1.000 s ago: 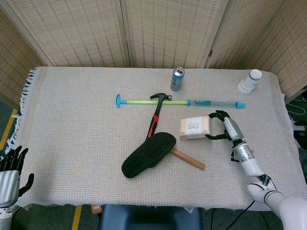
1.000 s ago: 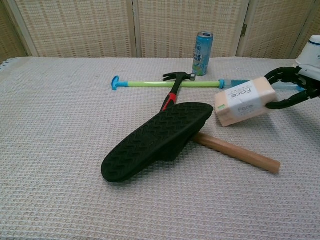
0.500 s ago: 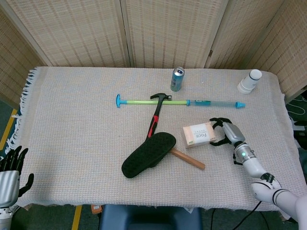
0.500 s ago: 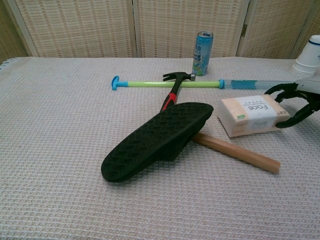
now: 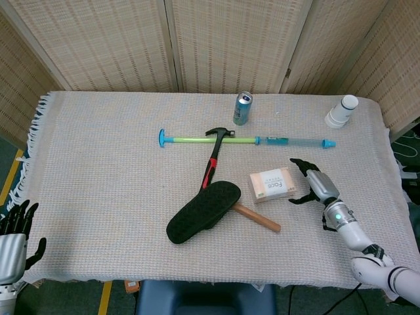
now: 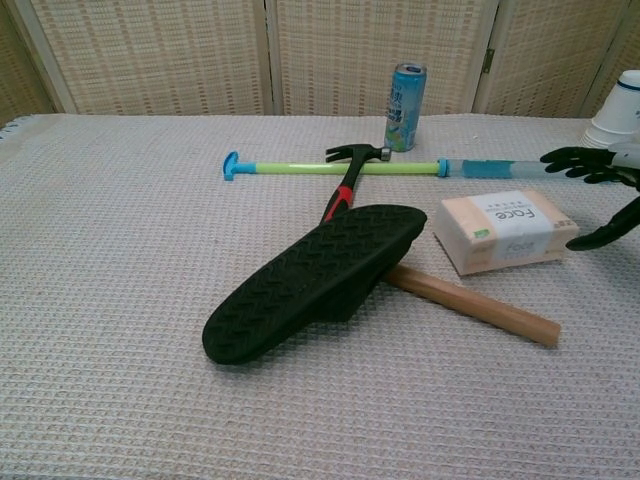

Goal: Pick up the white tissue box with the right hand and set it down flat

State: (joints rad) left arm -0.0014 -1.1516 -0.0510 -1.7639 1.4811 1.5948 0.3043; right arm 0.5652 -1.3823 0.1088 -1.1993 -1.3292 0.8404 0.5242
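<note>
The white tissue box (image 5: 273, 184) (image 6: 504, 231) lies flat on the cloth, right of the black slipper, its printed top face up. My right hand (image 5: 310, 183) (image 6: 604, 195) is just to the right of the box, fingers spread and clear of it, holding nothing. My left hand (image 5: 14, 230) hangs off the table's lower left corner with its fingers apart and nothing in it; the chest view does not show it.
A black slipper (image 5: 204, 211) rests on a hammer (image 5: 216, 155) with a black and red handle and on a separate wooden stick. Behind lie a long green and blue rod (image 5: 246, 140), a blue can (image 5: 243, 108) and a white cup stack (image 5: 342, 111). The table edge (image 5: 387, 151) runs close on the right.
The box, held tilted above the cloth a second ago, now lies flat. My right hand has let go of it, opened and drawn back to the right.
</note>
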